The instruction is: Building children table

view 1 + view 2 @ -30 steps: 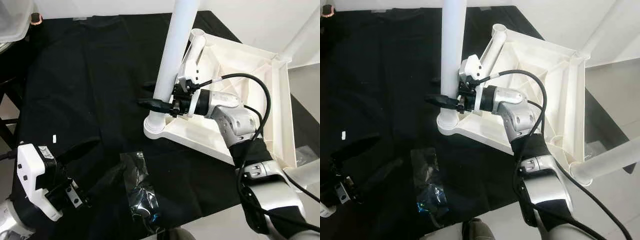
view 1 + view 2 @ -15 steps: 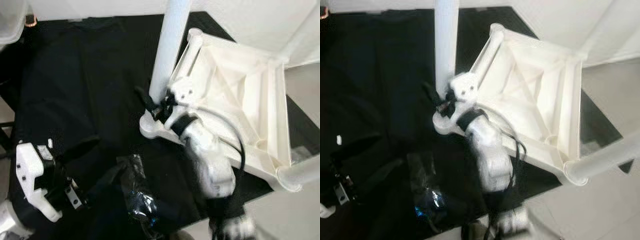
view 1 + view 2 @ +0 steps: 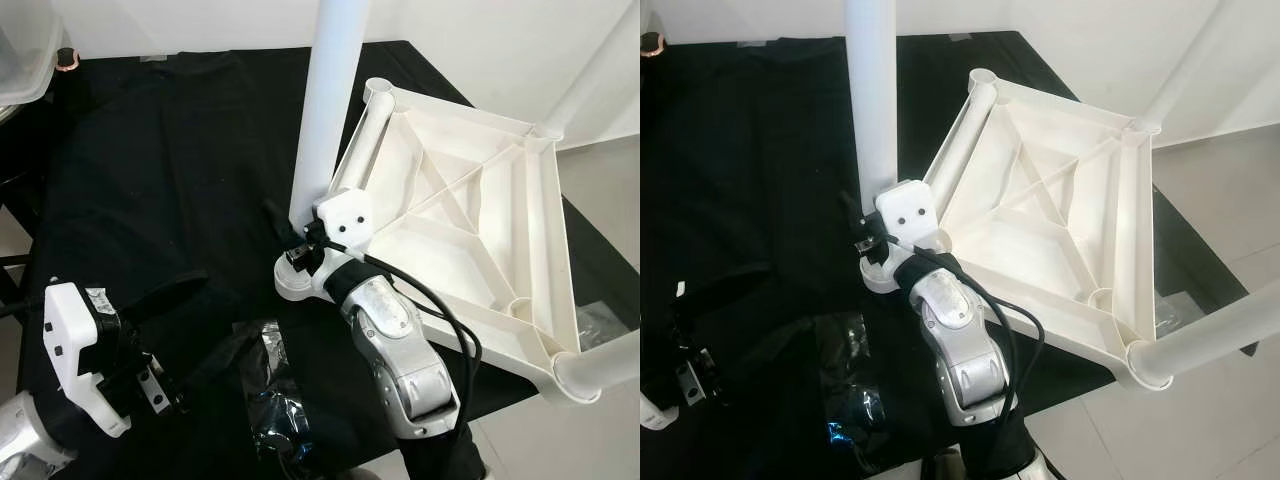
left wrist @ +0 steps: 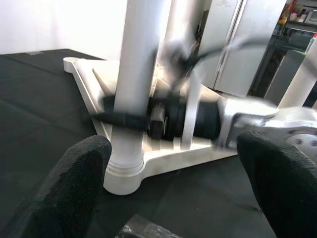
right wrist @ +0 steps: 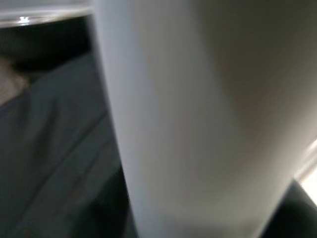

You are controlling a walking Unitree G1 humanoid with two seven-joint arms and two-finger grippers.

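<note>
While lying upside down on black cloth [image 3: 180,130], white children's table top [image 3: 470,240] carrying upright white table leg [image 3: 325,110] in near corner socket. Right gripper [image 3: 290,235] wrapping fingers round leg base, clamping it. Left gripper [image 4: 173,178] hovering low beside, fingers [image 4: 74,173] spread wide, holding nothing. Crinkled plastic bag [image 3: 270,390] lying near front edge.

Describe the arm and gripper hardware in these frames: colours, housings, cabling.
Right arm: glossy silver shell, black wrist collar, white block housing with two dark holes at the right gripper, black cable looped along the forearm. Left gripper: white boxy housing with small stickers, long black fingers with a rough, textured surface and rounded tips.
</note>
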